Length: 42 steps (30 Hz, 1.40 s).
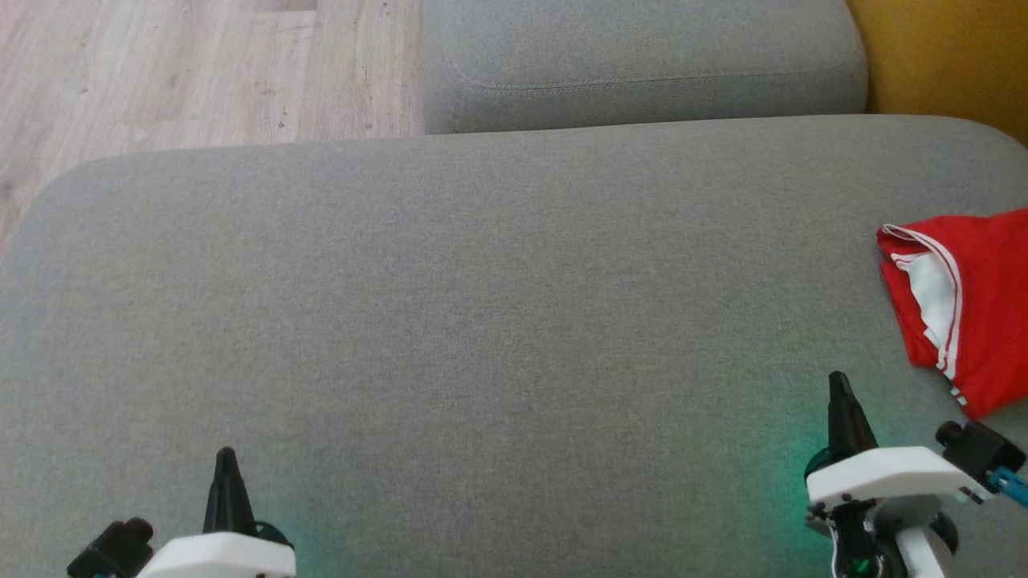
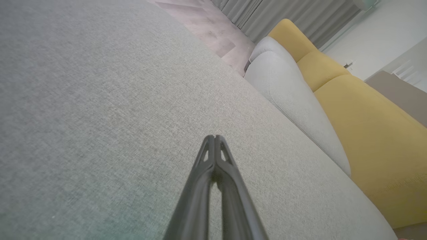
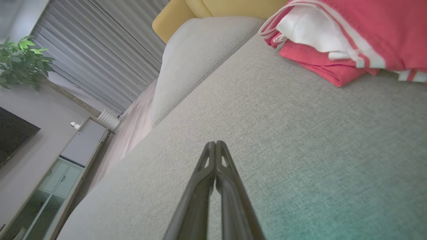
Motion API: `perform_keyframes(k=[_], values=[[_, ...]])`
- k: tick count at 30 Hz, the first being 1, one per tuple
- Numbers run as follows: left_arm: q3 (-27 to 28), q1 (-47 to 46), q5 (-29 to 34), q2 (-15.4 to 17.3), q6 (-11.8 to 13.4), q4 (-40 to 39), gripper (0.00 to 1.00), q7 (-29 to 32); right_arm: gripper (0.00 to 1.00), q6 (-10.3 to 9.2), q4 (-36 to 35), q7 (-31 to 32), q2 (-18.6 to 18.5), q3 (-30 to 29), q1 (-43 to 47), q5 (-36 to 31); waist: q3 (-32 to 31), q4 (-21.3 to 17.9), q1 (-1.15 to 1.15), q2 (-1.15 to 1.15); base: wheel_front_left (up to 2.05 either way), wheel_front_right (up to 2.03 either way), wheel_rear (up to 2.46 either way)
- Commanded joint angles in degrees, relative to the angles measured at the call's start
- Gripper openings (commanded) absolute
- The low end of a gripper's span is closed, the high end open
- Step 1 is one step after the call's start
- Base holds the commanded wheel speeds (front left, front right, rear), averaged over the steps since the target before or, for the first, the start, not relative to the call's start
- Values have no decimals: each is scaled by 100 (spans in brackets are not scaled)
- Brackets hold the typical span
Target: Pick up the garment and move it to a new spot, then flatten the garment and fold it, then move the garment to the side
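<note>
Lying folded on grey cushion (image 1: 482,321), red garment (image 1: 976,305) sits near, ahead & to right of R fingers (image 1: 841,405); L fingers (image 1: 227,486) well apart from it. Both prs pressed together, empty.

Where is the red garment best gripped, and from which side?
Probably the layered edge of the red garment nearest the right gripper, coming across the cushion from the robot's left: the folds stack thick there and face that gripper, which is shut and must open first.

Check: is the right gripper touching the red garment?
Apart. Head view shows bare grey cushion between the right gripper and the red garment; right wrist view agrees.
</note>
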Motion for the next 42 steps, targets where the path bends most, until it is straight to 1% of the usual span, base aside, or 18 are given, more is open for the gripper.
perform_keyframes(k=[1, 13, 42], values=[[144, -282, -158, 22, -51, -214, 0, 30, 0, 20, -254, 42, -15, 9, -190, 180, 0, -1, 0, 0, 0, 0, 0], [220, -353, -855, 25, -94, -299, 0, 212, 0, 24, -440, 224, -16, -85, -175, 912, -2, -16, 0, 0, 0, 0, 0], [425, -547, -2763, 33, -213, -532, 0, 708, 0, 34, -951, 722, -19, -342, -132, 2912, -6, -56, 0, 0, 0, 0, 0]])
